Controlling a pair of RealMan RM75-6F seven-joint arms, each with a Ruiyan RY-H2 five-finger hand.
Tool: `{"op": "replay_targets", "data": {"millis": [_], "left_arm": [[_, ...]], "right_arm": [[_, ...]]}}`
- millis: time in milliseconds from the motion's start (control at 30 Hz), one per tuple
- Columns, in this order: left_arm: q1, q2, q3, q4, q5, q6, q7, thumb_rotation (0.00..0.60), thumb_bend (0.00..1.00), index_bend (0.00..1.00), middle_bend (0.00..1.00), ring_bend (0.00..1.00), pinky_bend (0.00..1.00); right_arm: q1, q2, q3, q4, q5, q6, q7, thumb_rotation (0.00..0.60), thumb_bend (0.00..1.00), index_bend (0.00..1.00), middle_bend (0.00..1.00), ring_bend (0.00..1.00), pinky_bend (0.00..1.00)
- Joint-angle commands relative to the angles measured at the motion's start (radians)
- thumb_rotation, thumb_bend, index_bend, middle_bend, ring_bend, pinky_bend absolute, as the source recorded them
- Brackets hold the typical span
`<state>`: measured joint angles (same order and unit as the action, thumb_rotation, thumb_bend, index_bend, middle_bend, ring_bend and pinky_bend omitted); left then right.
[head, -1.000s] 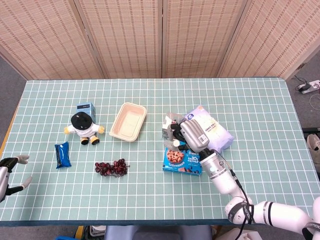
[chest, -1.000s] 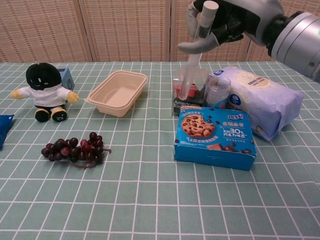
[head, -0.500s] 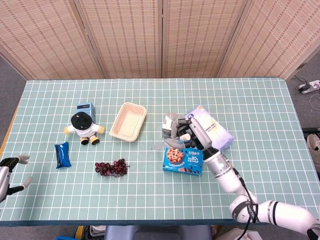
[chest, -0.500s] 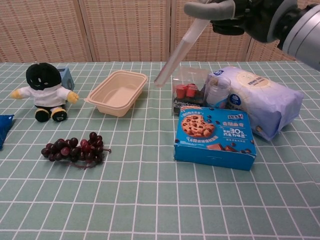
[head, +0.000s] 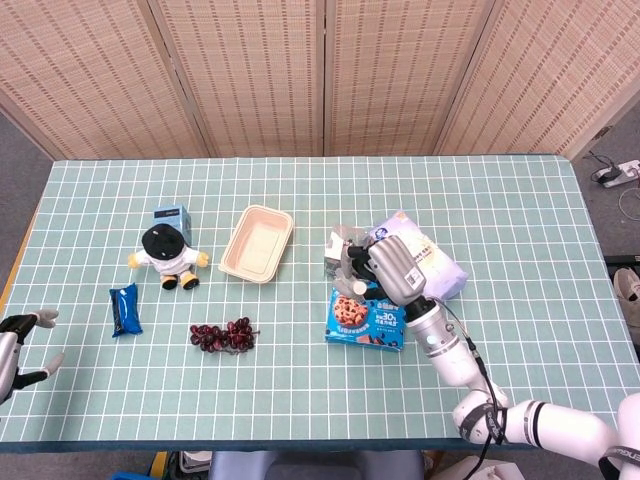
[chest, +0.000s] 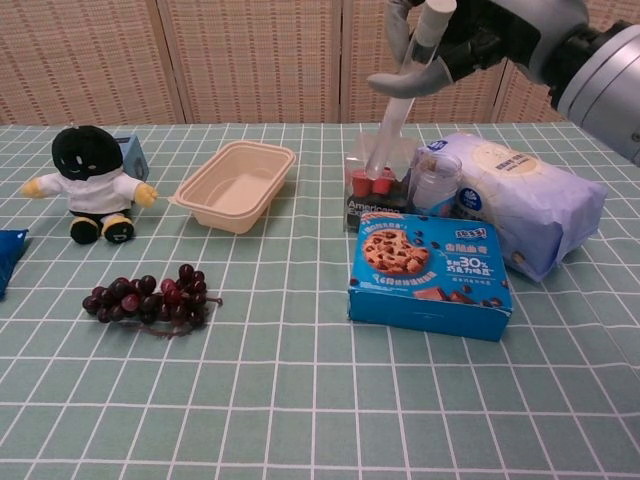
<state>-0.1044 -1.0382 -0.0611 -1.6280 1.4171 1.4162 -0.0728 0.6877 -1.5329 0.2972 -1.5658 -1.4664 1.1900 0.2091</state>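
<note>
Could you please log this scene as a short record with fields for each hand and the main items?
right hand: holds a clear tube, raised over the coffee-capsule box
left hand: fingers apart, holding nothing, at the table's near left edge
cookie box: flat, in front of the white pouch
beige tray: empty
grapes: in front of the plush toy

Clear plastic tube (chest: 402, 106), white-capped, held nearly upright above the open coffee-capsule box (chest: 372, 185), its lower end just over the capsules.
</note>
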Motion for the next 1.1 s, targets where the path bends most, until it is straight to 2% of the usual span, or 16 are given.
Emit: {"op": "replay_targets", "data": {"millis": [33, 133, 200, 267, 367, 467, 600, 667, 767, 967, 1100], "left_arm": [[0.001, -0.001, 0.0, -0.001, 0.001, 0.003, 0.003, 0.6, 0.26, 0.35, 0.39, 0.3, 0.45], [0.001, -0.002, 0.0, -0.002, 0.001, 0.004, 0.005, 0.6, 0.26, 0.35, 0.39, 0.3, 0.45], [0.001, -0.002, 0.0, -0.002, 0.0, 0.003, 0.008, 0.6, 0.26, 0.35, 0.39, 0.3, 0.45], [0.001, -0.002, 0.001, -0.002, 0.0, 0.003, 0.009, 0.6, 0.26, 0.35, 0.39, 0.3, 0.45], [0.002, -0.001, 0.0, -0.004, 0.0, 0.005, 0.011, 0.6, 0.26, 0.35, 0.39, 0.3, 0.45], [0.002, -0.001, 0.0, -0.005, 0.001, 0.006, 0.013, 0.6, 0.26, 0.35, 0.39, 0.3, 0.45], [0.004, 0.0, 0.001, -0.008, 0.003, 0.009, 0.014, 0.6, 0.26, 0.35, 0.39, 0.3, 0.45], [0.005, 0.001, 0.001, -0.009, 0.003, 0.011, 0.011, 0.6, 0.26, 0.35, 0.39, 0.3, 0.45], [0.006, 0.002, 0.001, -0.01, 0.003, 0.013, 0.008, 0.6, 0.26, 0.35, 0.39, 0.3, 0.45], [0.008, 0.004, 0.003, -0.014, 0.006, 0.015, 0.013, 0.6, 0.26, 0.35, 0.39, 0.3, 0.45], [0.007, 0.005, 0.003, -0.016, 0.004, 0.012, 0.016, 0.6, 0.26, 0.35, 0.39, 0.3, 0.45]], "right_arm": [[-0.006, 0.081, 0.003, -0.111, 0.019, -0.058, 0.504, 0.6, 0.36, 0.84, 1.0, 1.0, 1.0], [-0.005, 0.11, -0.001, -0.124, 0.002, -0.073, 0.579, 0.6, 0.36, 0.84, 1.0, 1.0, 1.0], [-0.005, 0.11, -0.007, -0.104, -0.018, -0.058, 0.546, 0.6, 0.36, 0.84, 1.0, 1.0, 1.0], [-0.006, 0.089, -0.016, -0.053, -0.043, -0.021, 0.404, 0.6, 0.36, 0.84, 1.0, 1.0, 1.0], [-0.009, 0.007, -0.03, 0.064, -0.087, 0.071, 0.07, 0.6, 0.36, 0.84, 1.0, 1.0, 1.0], [-0.006, -0.037, -0.042, 0.122, -0.108, 0.102, -0.067, 0.6, 0.36, 0.84, 1.0, 1.0, 1.0], [0.001, -0.068, -0.056, 0.166, -0.116, 0.107, -0.134, 0.6, 0.38, 0.84, 1.0, 1.0, 1.0], [0.002, -0.071, -0.055, 0.158, -0.102, 0.1, -0.098, 0.6, 0.39, 0.84, 1.0, 1.0, 1.0], [0.002, -0.054, -0.048, 0.098, -0.062, 0.064, 0.038, 0.6, 0.39, 0.84, 1.0, 1.0, 1.0], [0.0, 0.051, -0.034, -0.074, -0.031, -0.012, 0.423, 0.6, 0.39, 0.85, 1.0, 1.0, 1.0], [-0.004, 0.111, -0.039, -0.125, -0.039, -0.04, 0.611, 0.6, 0.39, 0.85, 1.0, 1.0, 1.0]]}}
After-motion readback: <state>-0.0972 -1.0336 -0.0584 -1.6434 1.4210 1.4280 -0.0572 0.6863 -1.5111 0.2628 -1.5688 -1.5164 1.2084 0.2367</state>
